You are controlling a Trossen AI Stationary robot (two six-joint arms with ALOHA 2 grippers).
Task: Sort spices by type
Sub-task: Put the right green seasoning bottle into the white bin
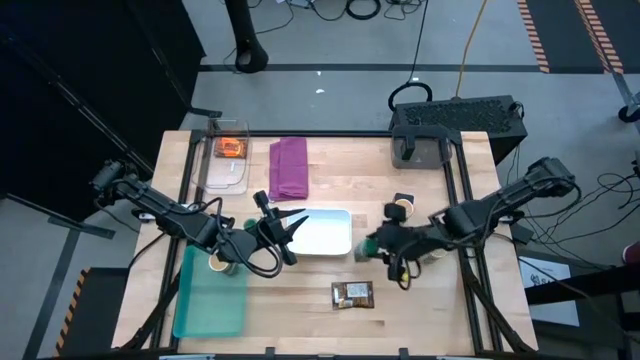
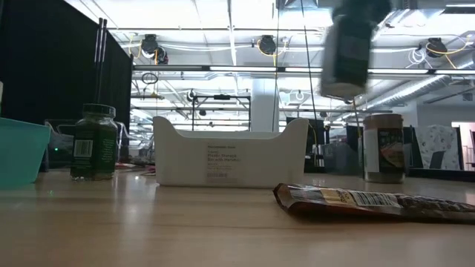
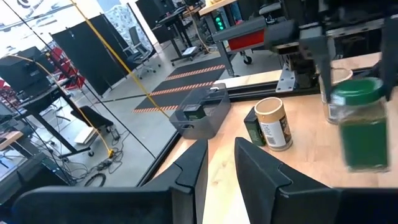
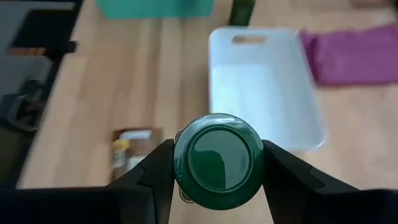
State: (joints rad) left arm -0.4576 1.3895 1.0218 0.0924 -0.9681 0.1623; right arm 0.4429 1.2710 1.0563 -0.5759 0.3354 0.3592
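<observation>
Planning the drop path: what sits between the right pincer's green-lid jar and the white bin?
Only bare wood. In the right wrist view the right pincer grips the green-lid jar, and the tabletop runs clear to the white bin.

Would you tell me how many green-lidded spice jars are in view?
2. One green-lidded jar is held in the right gripper; the second jar stands by the teal bin. Others may be hidden.

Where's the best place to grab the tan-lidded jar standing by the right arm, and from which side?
Likely its round body just under the lid, coming down from above. The tan-lidded jar stands upright, and a dark container sits close beside it, so close on the free sides.
</observation>
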